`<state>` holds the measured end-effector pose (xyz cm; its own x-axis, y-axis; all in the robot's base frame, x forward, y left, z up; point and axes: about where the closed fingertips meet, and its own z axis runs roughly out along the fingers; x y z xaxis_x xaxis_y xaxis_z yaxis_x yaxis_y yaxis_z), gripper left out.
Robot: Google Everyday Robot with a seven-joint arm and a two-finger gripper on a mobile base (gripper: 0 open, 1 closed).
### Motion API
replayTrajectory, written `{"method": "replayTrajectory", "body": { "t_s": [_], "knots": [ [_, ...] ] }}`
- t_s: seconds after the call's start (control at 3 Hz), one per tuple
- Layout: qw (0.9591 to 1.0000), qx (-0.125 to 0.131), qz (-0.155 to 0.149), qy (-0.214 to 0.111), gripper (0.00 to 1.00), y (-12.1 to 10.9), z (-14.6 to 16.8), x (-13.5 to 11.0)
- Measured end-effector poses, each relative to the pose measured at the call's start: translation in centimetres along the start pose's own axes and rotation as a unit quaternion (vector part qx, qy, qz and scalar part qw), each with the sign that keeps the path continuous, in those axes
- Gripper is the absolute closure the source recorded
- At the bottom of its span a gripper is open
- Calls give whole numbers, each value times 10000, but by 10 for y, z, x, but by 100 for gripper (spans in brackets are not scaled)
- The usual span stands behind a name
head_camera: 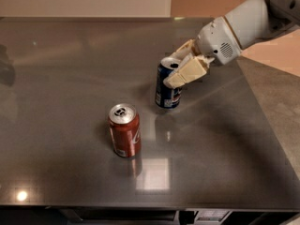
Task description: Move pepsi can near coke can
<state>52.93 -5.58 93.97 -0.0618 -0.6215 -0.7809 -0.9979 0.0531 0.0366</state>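
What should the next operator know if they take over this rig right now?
Pincer: closed on the top of the pepsi can, one finger on each side.
Pepsi can: upright, mid-table, behind and to the right of the coke can, with a clear gap between them. I can't tell whether it is lifted.
Coke can: upright near the front of the table, nothing touching it.
Done: the grasp.
Left: bring the pepsi can close beside the coke can, set it down, release.
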Motion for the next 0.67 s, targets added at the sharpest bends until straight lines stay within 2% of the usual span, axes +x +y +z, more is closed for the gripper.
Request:
{"method": "replayTrajectory", "body": {
  "t_s": [0.33,0.67],
  "knots": [
    [9994,-218,-251,70,100,29,9,3],
    [9983,-360,-437,107,82,50,21,7]
  ]
}}
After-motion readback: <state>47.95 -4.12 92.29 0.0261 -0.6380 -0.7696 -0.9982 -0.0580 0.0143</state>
